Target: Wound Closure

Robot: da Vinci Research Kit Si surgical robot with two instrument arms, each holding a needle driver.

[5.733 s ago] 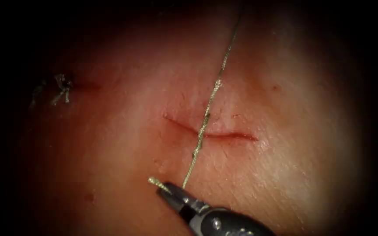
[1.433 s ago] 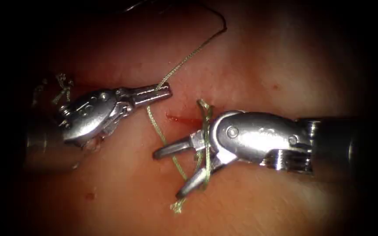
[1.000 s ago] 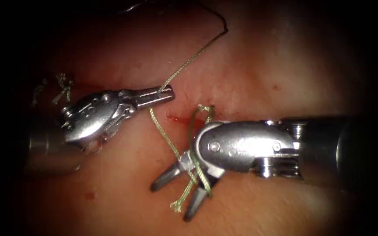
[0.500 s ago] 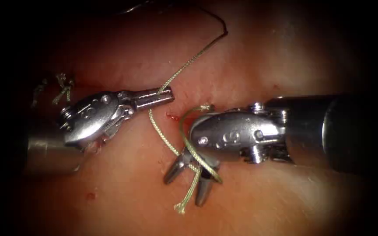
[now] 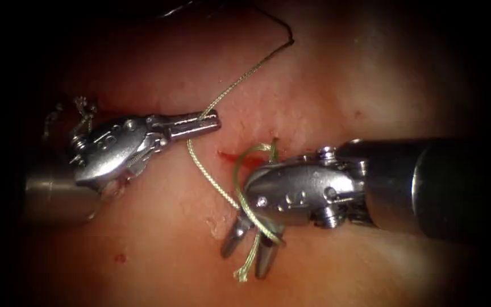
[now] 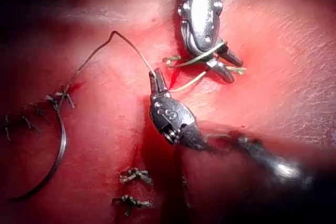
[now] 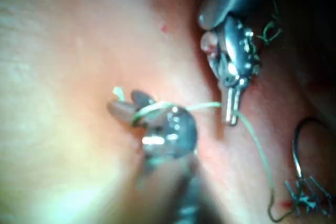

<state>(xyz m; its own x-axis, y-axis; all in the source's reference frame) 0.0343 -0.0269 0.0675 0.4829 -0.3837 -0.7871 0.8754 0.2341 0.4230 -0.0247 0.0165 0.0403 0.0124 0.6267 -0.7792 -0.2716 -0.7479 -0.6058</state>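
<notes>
- Pink, moist tissue is filling the background under the lamp, its skin finely creased, soft and yielding by the look of it.
- At the far left, cut ends of thread are standing up from finished knots as short frayed tufts.
- Beside them the curved needle is lying loose on the tissue, a thin stiff steel arc that neither tool is holding and that is not in the tissue.
- Left of the cut, the left tool is keeping its slim ribbed jaws pressed together, pinching the thread at the jaw tips.
- From that pinch the thread is running two ways: far and right to a dark bend, then back toward the needle, and near and right to the other tool.
- The braided, pale green thread is looking light, limp and easy to fray, so I judge a flat pinch away from its fuzzy end the safest hold.
- The short red cut is lying between the two tools, partly under the right one.
- The right tool is pointing near, its polished jaws spread, gripping nothing; loops of thread are wrapping around its wrist and the frayed tail is hanging between the jaws.
</notes>
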